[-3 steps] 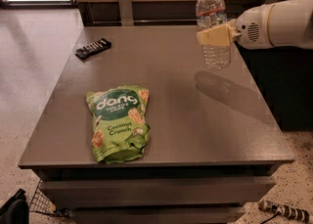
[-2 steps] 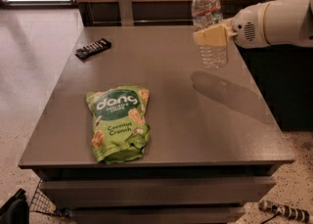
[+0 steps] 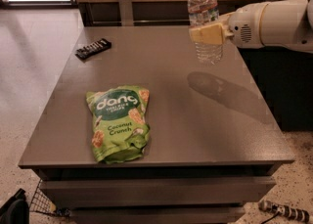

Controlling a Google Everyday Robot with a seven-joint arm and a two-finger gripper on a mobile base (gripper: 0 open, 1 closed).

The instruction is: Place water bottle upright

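The water bottle (image 3: 204, 8) is clear ribbed plastic with a white cap and is held upright above the back right of the grey table (image 3: 166, 120). My gripper (image 3: 208, 34) comes in from the right on a white arm, and its yellowish fingers (image 3: 205, 34) are shut around the bottle's middle. The bottle's base is well clear of the tabletop.
A green snack bag (image 3: 120, 121) lies flat near the table's front left. A dark candy bar (image 3: 93, 48) lies at the far left. A wooden wall runs behind the table, and dark cabinetry stands to the right.
The gripper and the bottle have shifted slightly to the left; the bottle stays upright in the grip. The bag and bar have not moved.
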